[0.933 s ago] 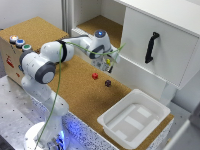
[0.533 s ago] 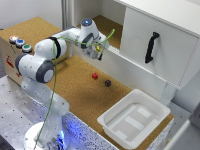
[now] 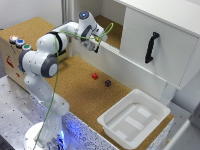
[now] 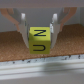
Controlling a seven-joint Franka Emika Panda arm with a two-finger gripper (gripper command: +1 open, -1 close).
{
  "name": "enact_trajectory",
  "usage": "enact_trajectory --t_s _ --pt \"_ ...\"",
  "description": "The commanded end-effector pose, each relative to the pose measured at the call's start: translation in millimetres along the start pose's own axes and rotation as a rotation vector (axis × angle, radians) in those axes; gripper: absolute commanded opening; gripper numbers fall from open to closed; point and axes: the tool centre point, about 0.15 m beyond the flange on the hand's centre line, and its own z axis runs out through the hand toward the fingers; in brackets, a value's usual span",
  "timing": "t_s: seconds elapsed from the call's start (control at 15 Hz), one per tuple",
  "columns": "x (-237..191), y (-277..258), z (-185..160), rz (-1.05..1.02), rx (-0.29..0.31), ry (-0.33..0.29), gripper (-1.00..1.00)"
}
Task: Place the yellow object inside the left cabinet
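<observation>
In the wrist view my gripper [image 4: 39, 34] is shut on the yellow object [image 4: 39, 40], a small yellow block with dark letters, held between the two fingers [image 4: 24, 31]. Behind it are the cork-brown floor [image 4: 20, 54] and the white front edge of the left cabinet. In the exterior view my gripper [image 3: 98, 42] hangs at the open front of the left cabinet [image 3: 107, 22], just above its white lower edge; the block is barely visible there. The red cube [image 3: 94, 76] and the dark cube [image 3: 107, 83] lie on the cork table below.
The cabinet's right section has a white door with a black handle [image 3: 151, 47]. A white plastic tub [image 3: 134, 117] stands at the exterior view's lower right. A box with coloured buttons [image 3: 19, 42] is at the left. A green cable [image 3: 55, 75] hangs along the arm.
The arm has risen and moved away from the table toward the left cabinet's opening, carrying the yellow block. The red and dark cubes have not moved.
</observation>
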Motion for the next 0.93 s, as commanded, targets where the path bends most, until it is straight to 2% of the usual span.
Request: enact_trajectory --t_s 0.0,0.53,0.67,0.73,0.87 --pt "46.9 1.9 37.3 0.005 -0.113 -0.082 -1.00" --pt "38.0 15.1 37.0 0.004 -0.185 -0.091 -1.00" --pt "36.7 20.1 39.2 0.015 -0.219 -0.089 -1.00" --pt "36.0 22.1 43.2 0.018 -0.243 -0.083 1.00" --pt "32.9 24.7 51.8 0.013 -0.262 -0.075 1.00"
